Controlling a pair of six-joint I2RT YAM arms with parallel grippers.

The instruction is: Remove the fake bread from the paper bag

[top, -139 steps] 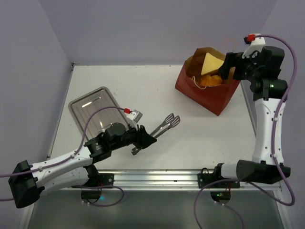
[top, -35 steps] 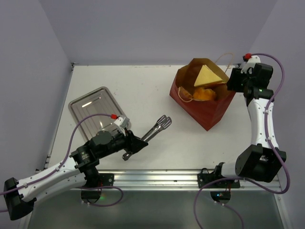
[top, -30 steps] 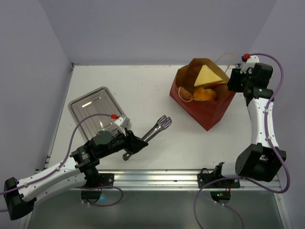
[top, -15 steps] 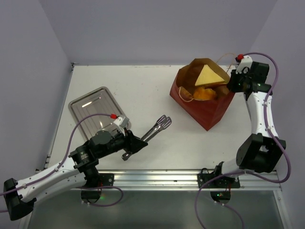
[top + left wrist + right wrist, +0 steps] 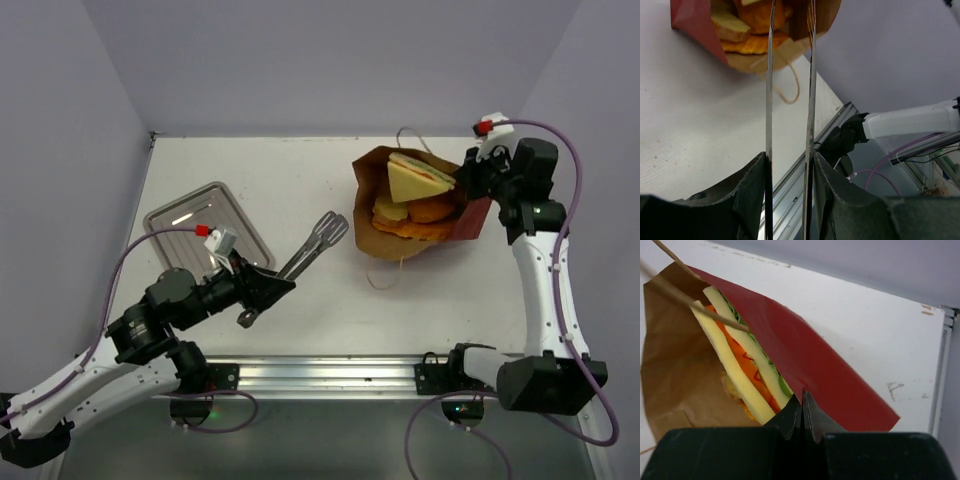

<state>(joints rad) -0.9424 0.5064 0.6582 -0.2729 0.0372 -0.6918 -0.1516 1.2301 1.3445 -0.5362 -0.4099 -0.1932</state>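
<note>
Pinching the red wall of the tipped paper bag (image 5: 805,360) in the fully closed right hand (image 5: 803,405) on the counter (image 5: 300,170), aiming the tongs (image 5: 312,243) clamped in the half-open left hand (image 5: 268,288) at the bread (image 5: 412,190) inside its mouth, likely needing a straight reach in next.

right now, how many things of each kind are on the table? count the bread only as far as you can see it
paper bag: 1
metal tray: 1
tongs: 1
sandwich wedge: 1
other bread pieces: at least 3, overlapping in the bag's mouth
total: at least 7
</note>
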